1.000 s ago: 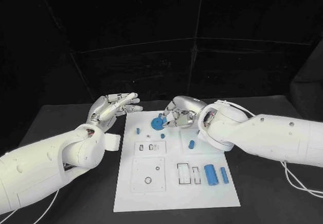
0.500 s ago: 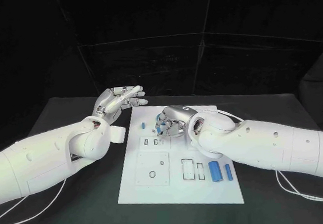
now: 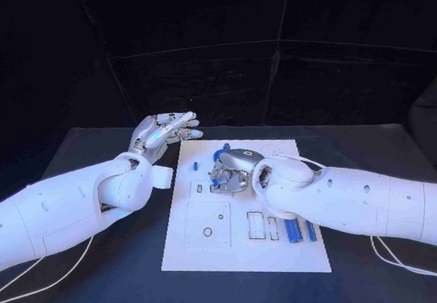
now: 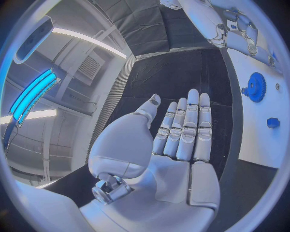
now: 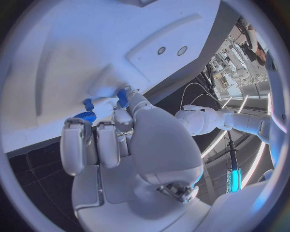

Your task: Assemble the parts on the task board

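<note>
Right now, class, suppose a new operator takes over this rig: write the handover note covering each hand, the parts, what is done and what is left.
Left hand: open, fingers straight, hovering off the task board's far left corner, holding nothing.
Right hand: over the board's far middle, fingers curled down around a small blue peg; whether it actually grips it is unclear.
Parts: another small blue peg stands beside the right hand; two blue cylinders lie near the board's right edge.
Done: nothing clearly seated.
Left: seat the peg, the gear, then the cylinders.
</note>
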